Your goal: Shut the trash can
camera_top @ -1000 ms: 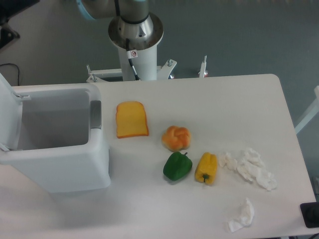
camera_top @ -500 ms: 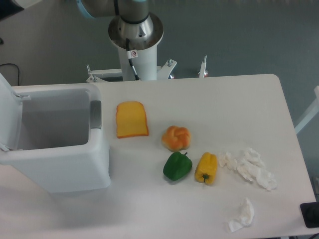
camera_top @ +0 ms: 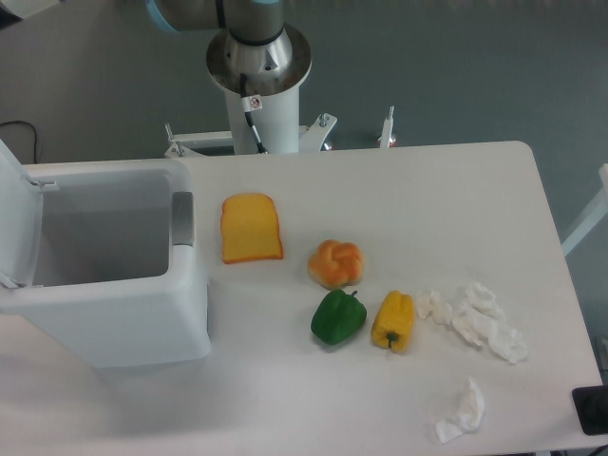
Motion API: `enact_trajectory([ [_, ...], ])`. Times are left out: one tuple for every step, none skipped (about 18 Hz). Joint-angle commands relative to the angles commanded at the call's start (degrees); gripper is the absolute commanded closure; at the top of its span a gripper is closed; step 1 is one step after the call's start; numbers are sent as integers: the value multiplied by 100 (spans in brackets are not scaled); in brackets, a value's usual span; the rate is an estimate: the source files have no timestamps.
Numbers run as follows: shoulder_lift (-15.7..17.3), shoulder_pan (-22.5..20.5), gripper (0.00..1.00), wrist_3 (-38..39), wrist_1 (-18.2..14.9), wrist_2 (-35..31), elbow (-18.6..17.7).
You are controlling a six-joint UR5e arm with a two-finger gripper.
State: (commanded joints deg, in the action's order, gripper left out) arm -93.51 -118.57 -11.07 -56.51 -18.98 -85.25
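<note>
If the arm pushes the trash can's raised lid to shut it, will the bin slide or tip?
The trash can looks empty, thin white plastic, so it is probably light and may slide on the smooth table. Its broad boxy base makes tipping unlikely. The lid stands upright at the left edge and should swing down easily.

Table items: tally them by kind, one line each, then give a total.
Trash can, lid open: 1
Bread slice: 1
Bun: 1
Peppers: 2, green and yellow
Crumpled tissue: 2, large and small
Total: 7
</note>
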Motion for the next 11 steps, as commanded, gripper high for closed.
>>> enact_trajectory([
  [0,35,0,0,0,0,0],
  [-9,53,0,0,0,-9,-9],
  [-18,53,0,0,0,-9,-9],
  [-26,79,0,-9,0,-9,-17],
  [-35,97,0,-9,0,-9,-26],
  [-44,114,0,-9,0,-9,-26],
  [-61,115,0,-17,0,-17,-44],
  [-88,132,0,-26,0,-18,-61],
  [-114,141,0,-44,0,-26,-62],
  [-167,150,0,-53,0,-35,-62],
  [-193,158,0,-53,0,-44,-62],
])
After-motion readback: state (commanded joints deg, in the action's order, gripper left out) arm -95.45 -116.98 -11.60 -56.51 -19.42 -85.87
